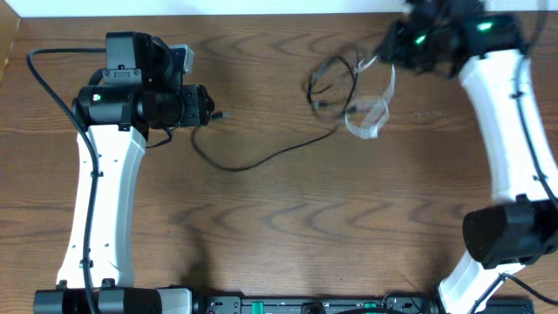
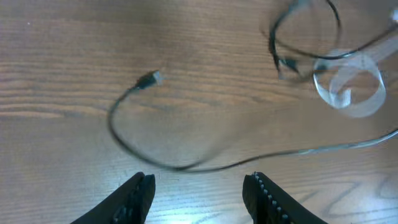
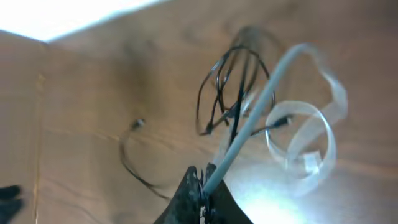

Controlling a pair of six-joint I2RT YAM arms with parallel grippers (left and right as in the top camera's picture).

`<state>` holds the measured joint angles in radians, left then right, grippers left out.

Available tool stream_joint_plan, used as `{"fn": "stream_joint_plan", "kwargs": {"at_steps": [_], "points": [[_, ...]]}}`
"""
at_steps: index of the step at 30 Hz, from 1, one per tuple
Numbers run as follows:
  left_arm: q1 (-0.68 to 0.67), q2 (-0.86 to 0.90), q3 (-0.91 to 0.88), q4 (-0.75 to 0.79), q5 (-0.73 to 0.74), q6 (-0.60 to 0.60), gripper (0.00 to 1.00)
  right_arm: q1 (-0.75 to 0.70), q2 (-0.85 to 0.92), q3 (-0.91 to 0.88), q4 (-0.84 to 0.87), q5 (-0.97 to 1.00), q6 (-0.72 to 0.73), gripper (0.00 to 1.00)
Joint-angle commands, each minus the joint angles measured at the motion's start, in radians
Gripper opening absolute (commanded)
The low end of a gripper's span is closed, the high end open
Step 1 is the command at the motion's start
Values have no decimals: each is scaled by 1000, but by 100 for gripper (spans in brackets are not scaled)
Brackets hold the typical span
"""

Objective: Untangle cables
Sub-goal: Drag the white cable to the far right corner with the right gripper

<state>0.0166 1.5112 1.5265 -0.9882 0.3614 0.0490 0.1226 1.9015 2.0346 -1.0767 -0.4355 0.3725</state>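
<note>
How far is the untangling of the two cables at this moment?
Done: a long end of the black cable lies stretched out on the table, its plug free. In hand: the right tool is shut on the white cable; the left tool is open and empty. Left: the black loops are mixed with the white coils beside the right tool.

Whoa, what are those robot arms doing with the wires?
They are untangling two cables. The right gripper is pinching the white cable beside the tangle, where loops of the black cable are mixed up with it. The left gripper is open and holds nothing. It hovers over the black cable's long tail, whose plug lies on the table. The two cables are not apart yet.
</note>
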Motion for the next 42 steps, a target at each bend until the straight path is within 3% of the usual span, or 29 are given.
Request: {"fn": "stream_joint_plan", "kwargs": {"at_steps": [1, 10, 16, 20, 30, 42], "points": [[-3, 5, 6, 0, 5, -9, 51, -51, -13, 154, -56, 47, -33, 1], [-3, 5, 6, 10, 5, -8, 51, -74, -9, 155, -123, 111, -56, 1], [-3, 5, 6, 10, 5, -8, 51, -130, -11, 167, 18, 246, -55, 1], [-3, 5, 6, 10, 5, -8, 51, -245, -11, 200, 123, 352, -51, 1], [-3, 5, 6, 36, 5, -9, 52, -537, 14, 249, 234, 353, -52, 1], [-3, 5, 2, 48, 5, -14, 51, -573, 141, 249, 525, 359, 14, 1]]}}
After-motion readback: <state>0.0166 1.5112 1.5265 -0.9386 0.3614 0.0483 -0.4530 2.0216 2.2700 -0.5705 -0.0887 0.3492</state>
